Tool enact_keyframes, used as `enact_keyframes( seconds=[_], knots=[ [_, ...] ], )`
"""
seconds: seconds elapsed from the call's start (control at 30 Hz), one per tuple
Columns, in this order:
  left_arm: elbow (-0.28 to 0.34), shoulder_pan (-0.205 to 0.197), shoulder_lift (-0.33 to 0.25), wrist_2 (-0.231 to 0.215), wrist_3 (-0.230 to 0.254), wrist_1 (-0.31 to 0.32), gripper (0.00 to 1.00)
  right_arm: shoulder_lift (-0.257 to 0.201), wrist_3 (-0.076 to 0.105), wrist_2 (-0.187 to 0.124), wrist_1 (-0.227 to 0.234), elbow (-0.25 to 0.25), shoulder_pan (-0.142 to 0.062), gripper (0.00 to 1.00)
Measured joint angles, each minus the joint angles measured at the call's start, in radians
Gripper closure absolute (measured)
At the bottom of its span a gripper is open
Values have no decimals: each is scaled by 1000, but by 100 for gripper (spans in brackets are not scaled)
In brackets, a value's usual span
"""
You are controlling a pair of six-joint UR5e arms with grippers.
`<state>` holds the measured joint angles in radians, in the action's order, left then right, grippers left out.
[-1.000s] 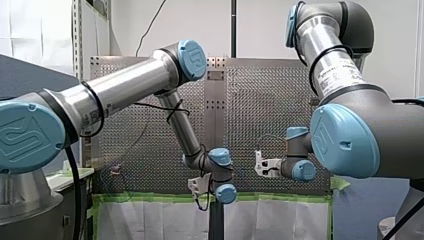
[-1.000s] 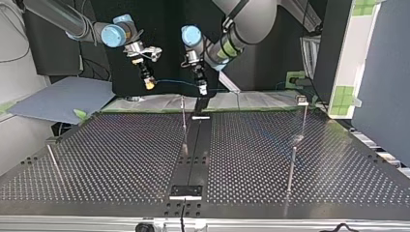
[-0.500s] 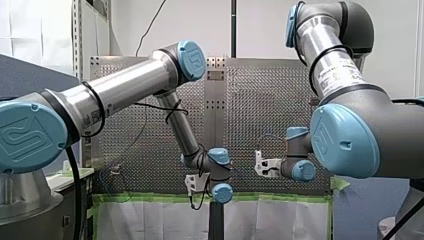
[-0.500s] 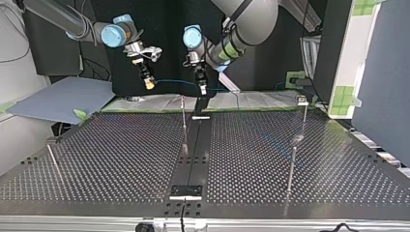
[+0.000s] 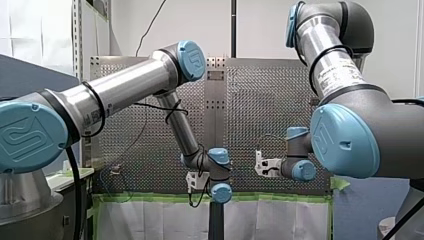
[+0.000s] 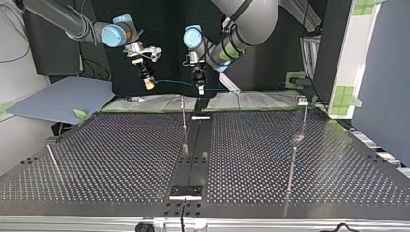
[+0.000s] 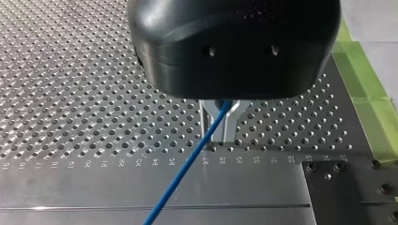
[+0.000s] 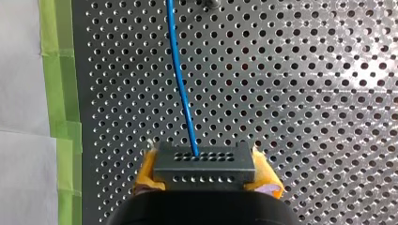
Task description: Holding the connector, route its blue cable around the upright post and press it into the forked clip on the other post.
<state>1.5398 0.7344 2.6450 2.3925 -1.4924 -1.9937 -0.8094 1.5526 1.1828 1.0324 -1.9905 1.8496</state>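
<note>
In the right wrist view my right gripper (image 8: 205,158) is shut on the black connector (image 8: 204,169), with its yellow pads (image 8: 146,169) against both ends. The blue cable (image 8: 180,89) leaves the connector and runs ahead over the perforated plate. The left wrist view shows my left gripper (image 7: 221,139) with its metal fingers (image 7: 209,119) shut on the blue cable (image 7: 185,166) just above the plate. In the top view the blue cable (image 6: 175,82) spans from my right gripper (image 6: 149,85) to my left gripper (image 6: 200,90), both raised above the table's far edge. A thin upright post (image 6: 183,121) stands just in front of them.
More thin posts stand at the top view's right (image 6: 291,170) and left (image 6: 52,160), one of them with a small head (image 6: 301,100) at the far right. A black rail (image 6: 196,145) runs down the table's middle. Green tape (image 8: 58,103) edges the plate.
My left wrist has shifted slightly to the front view's left. In the top view its gripper has settled on the cable. My right arm has stayed still.
</note>
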Motion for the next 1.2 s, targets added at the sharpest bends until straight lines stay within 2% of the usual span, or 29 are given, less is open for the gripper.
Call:
enact_keyframes(
  seconds=[0.33, 0.63, 0.93, 1.2],
  knots=[
    [1, -1, -2, -18, 2, -17, 99, 0, 10, 7, 8, 0, -7, 100],
    [1, -1, -26, -18, 4, -51, 99, 0, 27, 12, 22, 3, -20, 100],
    [0, 18, -36, -19, 17, -69, 99, 0, 29, 13, 21, 6, -31, 100],
    [-1, 29, -36, -22, 50, -74, 99, 0, 29, 19, 22, 8, -44, 100]
  ],
)
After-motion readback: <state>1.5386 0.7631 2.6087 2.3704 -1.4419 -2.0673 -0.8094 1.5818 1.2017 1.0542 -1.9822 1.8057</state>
